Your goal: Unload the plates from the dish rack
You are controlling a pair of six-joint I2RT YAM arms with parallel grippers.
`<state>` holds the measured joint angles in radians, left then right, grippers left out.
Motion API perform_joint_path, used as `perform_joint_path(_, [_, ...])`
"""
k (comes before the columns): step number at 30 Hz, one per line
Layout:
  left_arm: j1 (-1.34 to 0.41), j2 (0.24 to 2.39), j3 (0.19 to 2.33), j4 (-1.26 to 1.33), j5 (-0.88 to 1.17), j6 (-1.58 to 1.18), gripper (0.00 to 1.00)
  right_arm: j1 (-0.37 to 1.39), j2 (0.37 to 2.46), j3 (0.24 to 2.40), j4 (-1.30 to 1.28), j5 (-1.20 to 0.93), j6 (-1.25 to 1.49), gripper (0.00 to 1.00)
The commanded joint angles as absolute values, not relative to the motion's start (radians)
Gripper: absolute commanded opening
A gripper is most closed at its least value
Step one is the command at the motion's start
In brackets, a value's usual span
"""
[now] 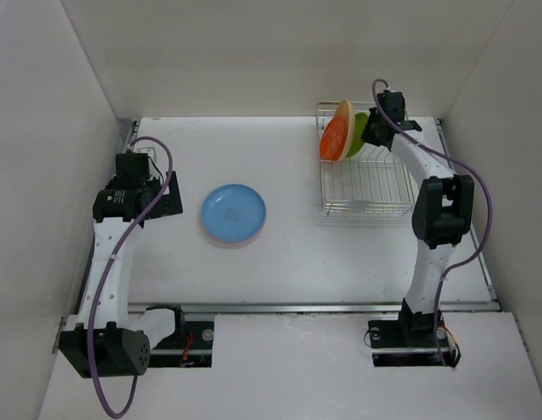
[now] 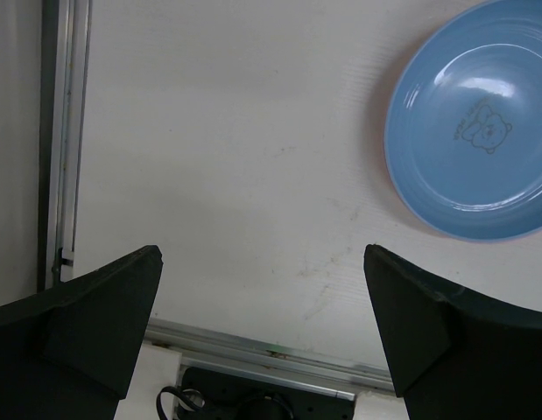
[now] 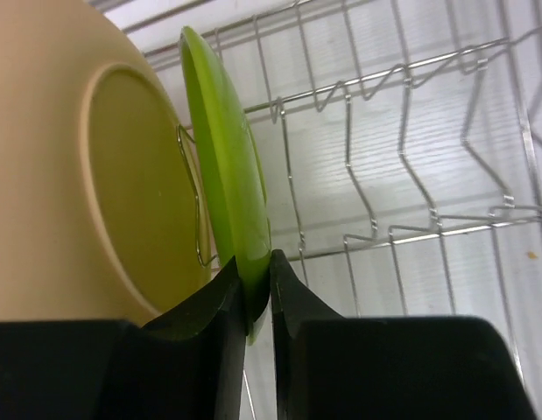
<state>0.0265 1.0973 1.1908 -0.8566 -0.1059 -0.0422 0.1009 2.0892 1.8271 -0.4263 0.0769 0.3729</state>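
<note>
Bright, diffuse light fills the scene, and the flat white table (image 1: 297, 254) looks nearly washed out from above. The round blue plastic plate (image 2: 472, 122) casts only a thin soft shadow and carries small white glare patches. The black fingers (image 2: 87, 324) of the left gripper (image 2: 262, 251) are underexposed and featureless. In the right wrist view the round cream-yellow plastic plate (image 3: 69, 175) at the left is softly blurred. The round lime green plastic plate (image 3: 231, 175) shows a pale sheen, and the silver wire dish rack (image 3: 411, 175) is sharper.

I am counting three plates standing in one dish rack (image 1: 367, 188): one orange plate (image 1: 332, 142), one cream plate (image 1: 344, 112) and one green plate (image 1: 359, 133). One blue plate (image 1: 233, 213) is lying outside it, with one soft shadow beneath. Two robot arms are standing here, one left arm (image 1: 109, 262) and one right arm (image 1: 432, 219).
</note>
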Motion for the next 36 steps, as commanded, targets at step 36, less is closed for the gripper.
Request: perform_joint_path(36, [-0.006, 1.209, 1.358, -0.943, 0.580, 0.256, 0.98, 0.733, 1.678, 1.430, 0.064, -0.581, 0.215, 0.00])
